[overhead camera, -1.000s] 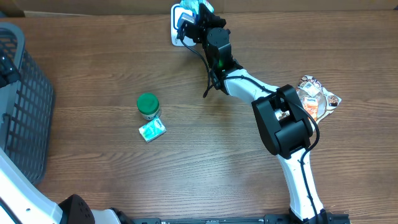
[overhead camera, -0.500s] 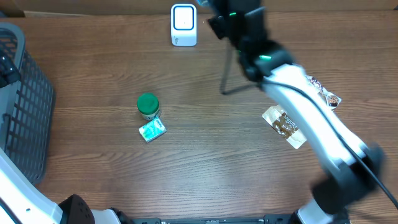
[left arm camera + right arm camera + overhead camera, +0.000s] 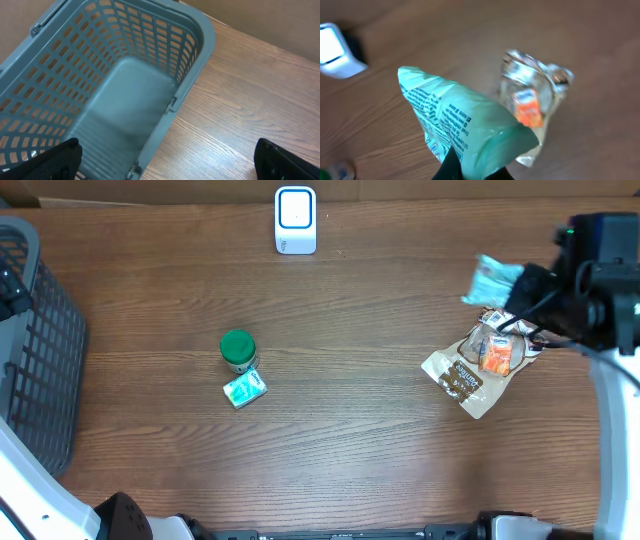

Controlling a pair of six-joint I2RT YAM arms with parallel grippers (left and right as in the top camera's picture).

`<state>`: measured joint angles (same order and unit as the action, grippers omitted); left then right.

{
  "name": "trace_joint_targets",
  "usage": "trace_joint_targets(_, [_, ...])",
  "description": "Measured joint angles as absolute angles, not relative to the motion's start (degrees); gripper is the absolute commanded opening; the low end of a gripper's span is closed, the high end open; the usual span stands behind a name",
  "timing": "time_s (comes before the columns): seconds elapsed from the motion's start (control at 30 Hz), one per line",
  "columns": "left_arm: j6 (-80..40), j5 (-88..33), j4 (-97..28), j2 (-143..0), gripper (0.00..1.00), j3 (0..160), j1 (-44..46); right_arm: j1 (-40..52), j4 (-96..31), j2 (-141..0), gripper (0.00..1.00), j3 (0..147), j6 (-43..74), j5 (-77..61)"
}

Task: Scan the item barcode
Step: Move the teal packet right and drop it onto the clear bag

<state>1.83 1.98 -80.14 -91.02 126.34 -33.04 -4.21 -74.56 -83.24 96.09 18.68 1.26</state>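
Observation:
The item is a mint-green packet (image 3: 465,125) with small print on it; no barcode can be made out. My right gripper (image 3: 470,170) is shut on its lower edge and holds it in the air. In the overhead view the packet (image 3: 495,278) hangs at the right side of the table, just behind a pile of snack bags, with the right gripper (image 3: 522,284) to the right of it. The white scanner (image 3: 295,220) stands at the back centre, far left of the packet, and shows as the scanner (image 3: 335,50) in the right wrist view. My left gripper (image 3: 167,165) is open over a basket rim.
A grey basket (image 3: 40,350) fills the left edge; its rim (image 3: 195,30) lies under the left wrist. A green-lidded jar (image 3: 238,348) and a small teal box (image 3: 244,389) sit left of centre. A brown pouch (image 3: 460,380) and a clear bag (image 3: 495,350) with orange contents lie right.
My right arm has swung away from the scanner at the back to the right side of the table, carrying the green packet. The left gripper has stayed open.

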Motion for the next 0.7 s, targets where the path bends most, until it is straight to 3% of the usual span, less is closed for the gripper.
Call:
trace_joint_targets(0.43, [1.83,1.96,-80.14,-91.02,1.0,126.34,-33.04,-18.52,-65.49,-99.24,0.07,80.9,21.04,-5.87])
trace_joint_targets(0.47, [1.83,1.98,-80.14,-91.02,0.99,126.34,-33.04,-18.98,-65.52,-100.38,0.14,80.58,21.04,-6.13])
trace_joint_targets(0.5, [1.83,1.98,-80.14,-91.02,1.0,126.34,-33.04,-19.51,-65.52,-101.6,0.29,80.44,21.21,-6.5])
trace_joint_targets(0.57, [1.83,1.96,-80.14,-91.02,1.0,126.34,-33.04,-20.08,-65.49,-103.18,0.46,80.44,21.12,-6.76])
trace_joint_targets(0.63, [1.83,1.98,-80.14,-91.02,1.0,126.34,-33.04,-20.4,-65.56,-104.2,0.56,80.4,21.15,-6.87])
trace_joint_targets(0.7, [1.83,1.98,-80.14,-91.02,1.0,126.34,-33.04,-20.43,-65.56,-104.42,0.59,80.36,20.97,-7.09])
